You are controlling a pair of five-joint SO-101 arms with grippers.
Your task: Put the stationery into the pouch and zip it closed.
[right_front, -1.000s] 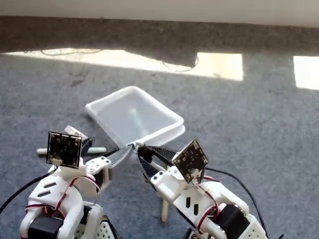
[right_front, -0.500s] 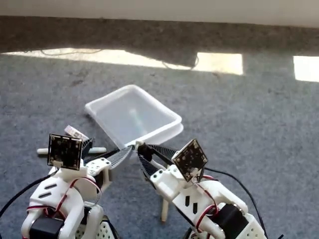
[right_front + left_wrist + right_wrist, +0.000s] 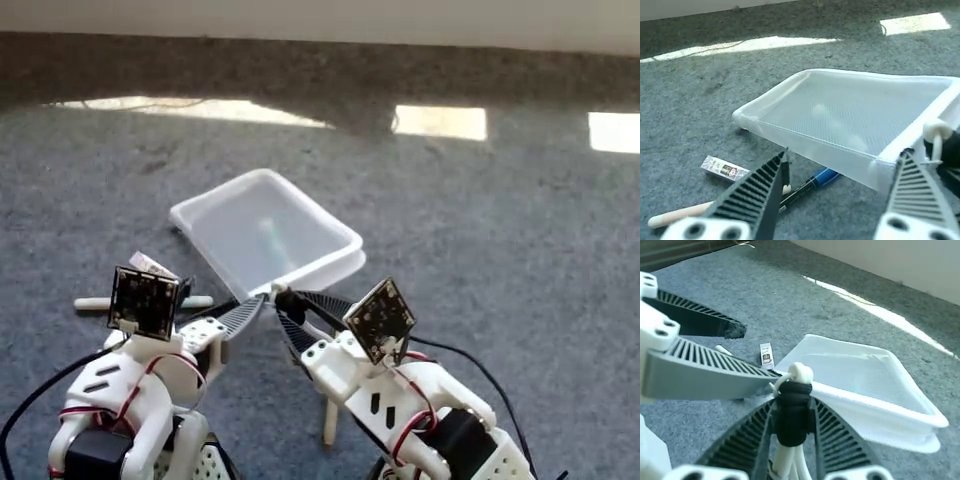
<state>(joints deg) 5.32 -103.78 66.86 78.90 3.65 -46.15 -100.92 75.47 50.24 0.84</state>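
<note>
The white mesh pouch (image 3: 265,230) lies open on the grey carpet (image 3: 500,260), its zip end at the near corner. The right gripper (image 3: 793,405) is clamped tight on the black zip pull (image 3: 792,390). The left gripper (image 3: 845,152) is spread wide just beside that corner, holding nothing. Left of the corner lie a blue pen (image 3: 810,182), a cream stick (image 3: 680,216) and what looks like a small lead case (image 3: 724,169).

Indoor room, exact kind not determinable. Grey short-pile carpeting (image 3: 520,250) as the work surface, running back to a pale wall (image 3: 400,18) along the far edge. Bright sunlight patches (image 3: 440,122) across the carpeting near that wall.
</note>
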